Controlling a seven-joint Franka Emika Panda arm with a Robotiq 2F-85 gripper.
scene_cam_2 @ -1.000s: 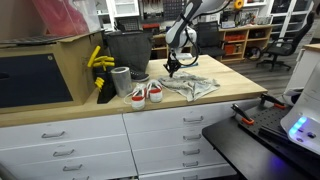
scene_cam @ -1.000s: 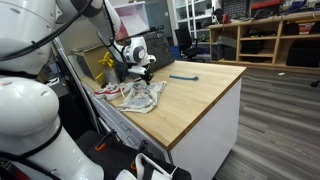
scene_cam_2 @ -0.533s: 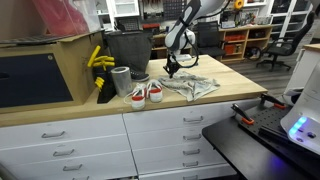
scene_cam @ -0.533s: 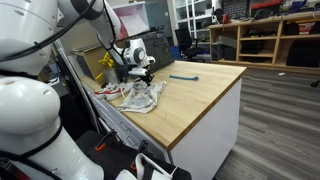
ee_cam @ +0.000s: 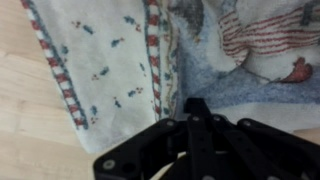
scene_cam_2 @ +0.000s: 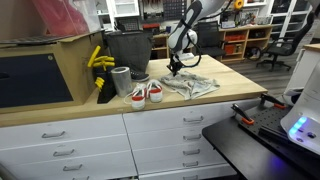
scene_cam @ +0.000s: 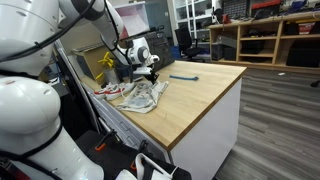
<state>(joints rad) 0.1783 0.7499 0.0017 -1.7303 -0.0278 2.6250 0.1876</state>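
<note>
A crumpled pile of cloths (scene_cam: 140, 95) lies on the wooden countertop (scene_cam: 200, 95); it also shows in an exterior view (scene_cam_2: 190, 87). In the wrist view the cloths (ee_cam: 110, 60) are white with red-striped hems and small prints, with a grey-blue piece beside them. My gripper (ee_cam: 195, 108) has its fingers pressed together just above the pile, with the edge of a cloth pinched between them. In both exterior views the gripper (scene_cam: 149, 72) (scene_cam_2: 176, 69) points down over the far edge of the pile.
A pair of red-and-white shoes (scene_cam_2: 146, 93), a grey cup (scene_cam_2: 120, 80) and a black bin (scene_cam_2: 127, 50) stand beside the pile. A blue tool (scene_cam: 184, 77) lies farther along the counter. Yellow items (scene_cam_2: 97, 60) hang near a cardboard box.
The gripper has shifted slightly sideways over the cloth pile. The far edge of the cloths has moved slightly with it.
</note>
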